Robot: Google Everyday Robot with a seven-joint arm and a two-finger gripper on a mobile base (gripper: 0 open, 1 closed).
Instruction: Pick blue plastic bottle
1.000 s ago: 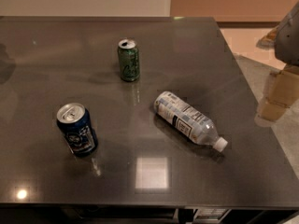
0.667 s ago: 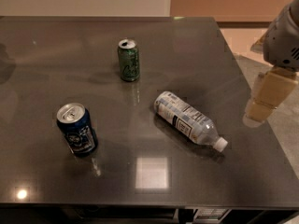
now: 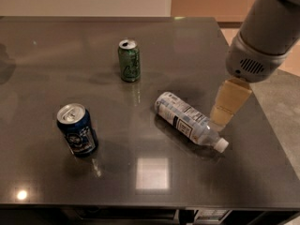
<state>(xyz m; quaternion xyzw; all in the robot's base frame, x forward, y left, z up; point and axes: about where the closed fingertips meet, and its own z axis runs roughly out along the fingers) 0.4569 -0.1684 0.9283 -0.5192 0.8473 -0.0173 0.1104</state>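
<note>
The blue plastic bottle (image 3: 186,119) lies on its side on the dark table (image 3: 42,69), right of centre, its white cap pointing to the front right. It is clear with a pale blue-and-white label. My gripper (image 3: 224,110) hangs from the grey arm at the upper right, its tan finger just right of the bottle's neck and above the table.
A green soda can (image 3: 129,59) stands upright behind the bottle, toward the table's middle. A dark blue soda can (image 3: 77,129) stands upright at the front left. The table's right edge runs close behind the gripper, with floor beyond it.
The arm has moved left and further over the table, bringing the gripper from the table's right edge to beside the bottle's neck. The bottle and cans have not moved.
</note>
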